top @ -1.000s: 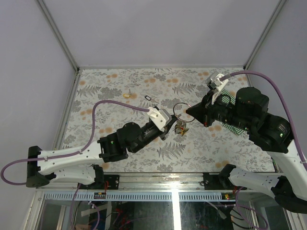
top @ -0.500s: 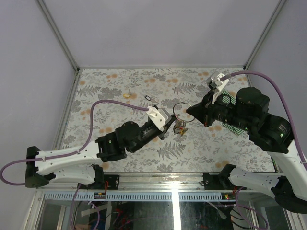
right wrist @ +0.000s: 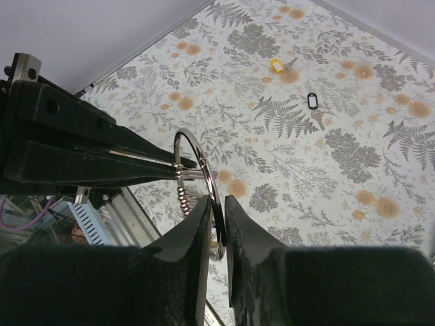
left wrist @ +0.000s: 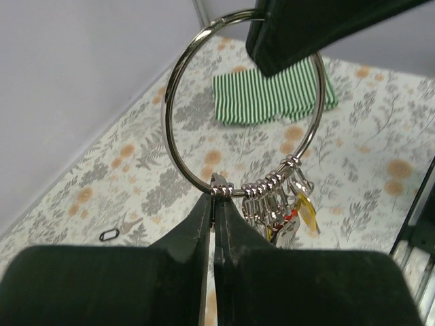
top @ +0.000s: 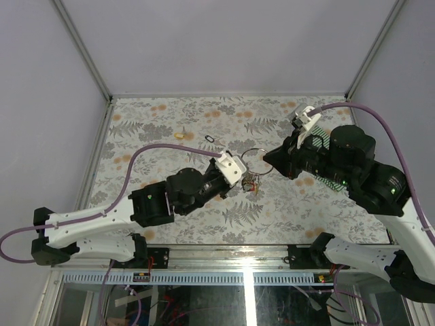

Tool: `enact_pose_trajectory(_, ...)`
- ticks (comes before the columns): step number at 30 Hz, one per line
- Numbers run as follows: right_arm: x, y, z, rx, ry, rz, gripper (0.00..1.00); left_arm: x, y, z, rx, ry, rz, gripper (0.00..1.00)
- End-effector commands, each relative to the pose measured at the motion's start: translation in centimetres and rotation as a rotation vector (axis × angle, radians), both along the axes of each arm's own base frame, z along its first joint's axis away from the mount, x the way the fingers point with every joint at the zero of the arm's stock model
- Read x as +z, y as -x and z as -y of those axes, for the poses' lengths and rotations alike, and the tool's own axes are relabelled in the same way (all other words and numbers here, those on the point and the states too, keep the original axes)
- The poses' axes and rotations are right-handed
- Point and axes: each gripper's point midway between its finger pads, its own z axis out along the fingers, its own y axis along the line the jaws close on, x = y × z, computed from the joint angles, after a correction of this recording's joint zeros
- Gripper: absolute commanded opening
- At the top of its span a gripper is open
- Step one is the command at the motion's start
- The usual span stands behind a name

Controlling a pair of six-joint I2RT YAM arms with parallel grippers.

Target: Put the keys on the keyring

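Note:
The silver keyring (top: 254,159) hangs in the air between both arms. Several keys (top: 253,182) with yellow and red heads dangle from it on small rings (left wrist: 268,193). My left gripper (left wrist: 216,200) is shut on the bottom of the keyring (left wrist: 170,129), right beside those small rings. My right gripper (right wrist: 217,205) straddles the far side of the keyring (right wrist: 206,170), with its jaws slightly parted and a gap showing beside the wire. A yellow-headed key (right wrist: 277,65) lies loose on the table.
A small dark oval loop (right wrist: 312,102) lies near the yellow key (top: 179,135). A green striped cloth (left wrist: 272,95) lies under my right arm. Grey walls close in the floral table (top: 170,115) on three sides.
My right gripper's jaws have parted a little around the keyring. My left arm has shifted slightly left and its jaws have closed fully on the ring.

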Motion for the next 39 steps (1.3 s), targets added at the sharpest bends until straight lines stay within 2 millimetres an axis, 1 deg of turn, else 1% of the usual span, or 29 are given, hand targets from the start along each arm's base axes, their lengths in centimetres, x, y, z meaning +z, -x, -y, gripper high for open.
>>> enact_pose_trajectory(1,2.2,-0.5,0.3,-0.028,-0.061,0.088,0.22,0.6,0.1,-1.8,0.015,-0.082,0.021,0.00)
enact_pose_trajectory(5,1.8,-0.7,0.3,-0.035,-0.058,0.091,0.31,0.0,0.5,-2.3,-0.003,-0.129,-0.002,0.00)
enact_pose_trajectory(8,1.6,-0.8,0.5,-0.042,-0.057,0.098,0.35,-0.5,0.9,-2.6,-0.011,-0.150,-0.030,0.00)
enact_pose_trajectory(12,1.0,-0.7,0.8,-0.050,-0.064,0.113,0.37,-1.2,1.0,-2.9,0.001,-0.186,-0.073,0.00)
enact_pose_trajectory(19,-1.3,-0.4,1.0,-0.054,-0.079,0.103,0.39,-4.5,1.6,-2.6,-0.003,-0.319,-0.187,0.00)
enact_pose_trajectory(24,-2.6,-0.2,1.4,-0.065,-0.070,0.083,0.40,-6.3,2.7,-1.6,-0.093,-0.339,-0.348,0.00)
enact_pose_trajectory(27,-3.3,0.1,1.6,-0.060,-0.068,0.078,0.40,-7.0,2.7,-1.5,-0.131,-0.314,-0.440,0.00)
enact_pose_trajectory(28,-3.5,0.4,1.5,-0.044,-0.071,0.080,0.40,-7.2,2.7,-1.5,-0.141,-0.305,-0.466,0.00)
enact_pose_trajectory(30,-3.8,1.5,0.8,0.038,-0.085,0.096,0.41,-7.3,2.9,-1.4,-0.176,-0.290,-0.509,0.00)
enact_pose_trajectory(33,-4.4,3.0,-0.2,0.152,-0.126,0.143,0.42,-6.9,3.9,-1.0,-0.260,-0.269,-0.551,0.00)
enact_pose_trajectory(35,-4.5,3.9,-0.9,0.217,-0.168,0.180,0.42,-6.7,4.6,-0.7,-0.303,-0.263,-0.567,0.00)
enact_pose_trajectory(39,-5.3,4.6,-1.7,0.278,-0.228,0.211,0.44,-6.0,5.6,-0.7,-0.365,-0.262,-0.567,0.00)
